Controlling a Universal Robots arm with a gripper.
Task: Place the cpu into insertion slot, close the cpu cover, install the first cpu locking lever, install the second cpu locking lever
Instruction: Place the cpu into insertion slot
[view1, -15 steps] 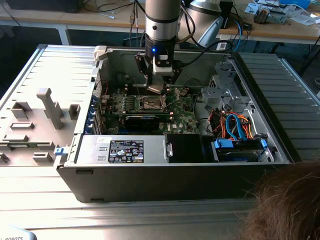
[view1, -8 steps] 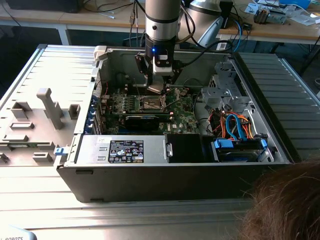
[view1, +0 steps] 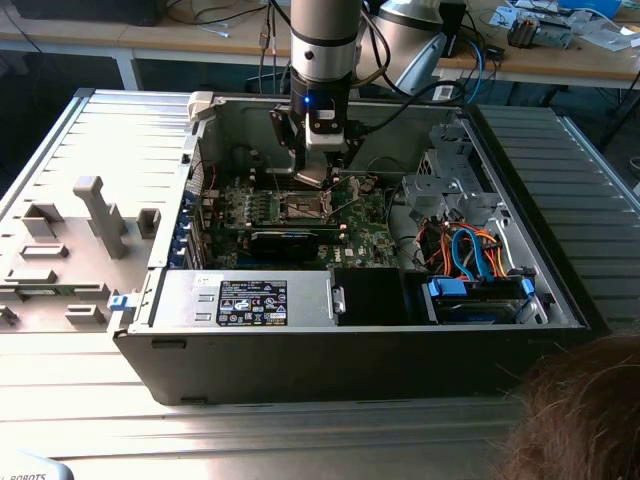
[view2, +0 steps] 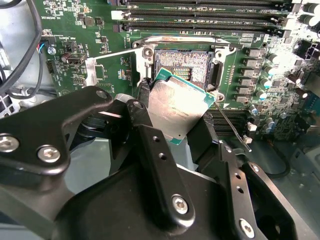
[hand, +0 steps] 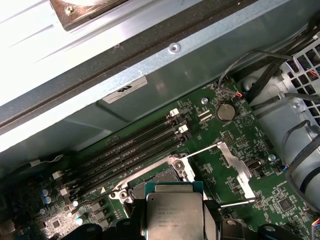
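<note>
My gripper (view2: 176, 122) is shut on the cpu (view2: 177, 105), a flat square chip with a dull silver top, pinched by its edges between black fingers (view2: 150, 145). The chip hangs tilted just above the insertion slot (view2: 187, 64), a dark square socket with a silvery rim on the green motherboard (view2: 70, 30). The cpu cover (view2: 97, 67) is swung open beside the socket. A thin wire lever (view2: 232, 127) stands raised on the other side. In the first wrist view the cpu (hand: 175, 215) sits over the slot (hand: 161, 176), with the cover (hand: 237, 167) open. In the exterior view the gripper (view1: 318, 165) holds the cpu (view1: 312, 180) inside the case.
Parallel memory slots (hand: 130, 150) run beside the socket, close to the grey case wall (hand: 165, 75). A long black card (view1: 290, 243), a power supply (view1: 250, 298) and coloured cables (view1: 470, 250) fill the case. A person's hair (view1: 585, 410) shows at the exterior view's lower right.
</note>
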